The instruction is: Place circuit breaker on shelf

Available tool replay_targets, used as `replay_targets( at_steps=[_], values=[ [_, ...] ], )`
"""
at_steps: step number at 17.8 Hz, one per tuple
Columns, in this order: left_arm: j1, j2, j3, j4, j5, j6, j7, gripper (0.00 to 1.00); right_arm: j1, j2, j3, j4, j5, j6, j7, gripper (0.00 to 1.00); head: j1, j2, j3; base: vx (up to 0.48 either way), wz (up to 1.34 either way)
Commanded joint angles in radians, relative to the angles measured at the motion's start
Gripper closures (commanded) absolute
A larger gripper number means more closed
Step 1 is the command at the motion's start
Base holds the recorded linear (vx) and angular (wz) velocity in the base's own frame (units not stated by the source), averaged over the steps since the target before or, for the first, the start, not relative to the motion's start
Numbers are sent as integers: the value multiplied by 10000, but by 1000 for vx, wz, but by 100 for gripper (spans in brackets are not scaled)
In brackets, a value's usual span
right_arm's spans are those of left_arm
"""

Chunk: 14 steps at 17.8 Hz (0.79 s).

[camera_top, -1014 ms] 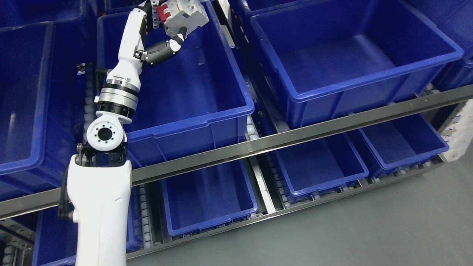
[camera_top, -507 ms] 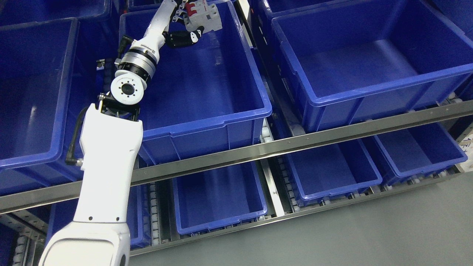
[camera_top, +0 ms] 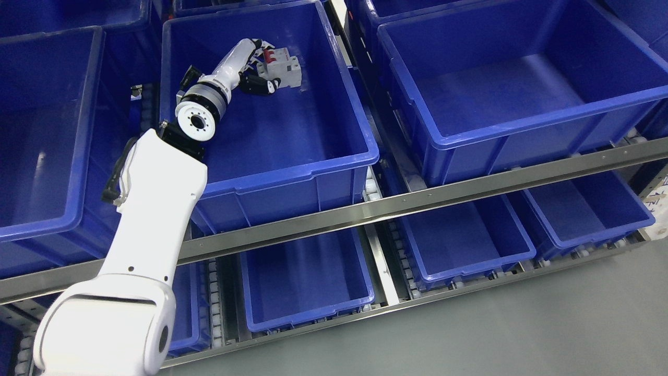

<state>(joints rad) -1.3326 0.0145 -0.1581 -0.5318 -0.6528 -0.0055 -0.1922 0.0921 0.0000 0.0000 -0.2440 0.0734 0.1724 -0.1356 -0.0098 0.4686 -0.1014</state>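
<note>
- Reaching deep into the middle blue bin [camera_top: 334,151] on the upper shelf level — left hand [camera_top: 259,73] far inside, near the back wall.
- Clamped on the circuit breaker [camera_top: 282,67]: dark thumb curled beneath its lower edge, other fingers mostly hidden behind the grey body, red switches showing on top.
- Hard to tell whether the breaker rests on the bin floor or hangs just above it; low in the bin, towards the back and a little right of centre.
- Carrying and lowering judged nearly complete — item inside the bin walls, well below the rim.
- Left to do, by the look of it: set the breaker flat on the floor, spread the fingers, lift the hand out over the front rim without dragging the item along.
- No right arm anywhere in the head view.
- Neighbouring bins on the same level and the steel rail [camera_top: 417,201] in front uninvolved; lower-level bins likewise.
</note>
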Motion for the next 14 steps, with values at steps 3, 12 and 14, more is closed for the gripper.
replay_targets(
  at_steps=[3,12,14],
  values=[
    [-495,331,-674,2787,-221,9,602,64,-1,-175,199,0,2,-926,-9,0,0,0,0,0,-5],
    [-1170,407,-613,2480,-206,39,1032,40,-1,-175,199,0,2,-926,-9,0,0,0,0,0,0],
    [-1201,407,-445,2130,-176,55,1047,33,-1,-175,199,0,2,-926,6,0,0,0,0,0,0]
  ],
)
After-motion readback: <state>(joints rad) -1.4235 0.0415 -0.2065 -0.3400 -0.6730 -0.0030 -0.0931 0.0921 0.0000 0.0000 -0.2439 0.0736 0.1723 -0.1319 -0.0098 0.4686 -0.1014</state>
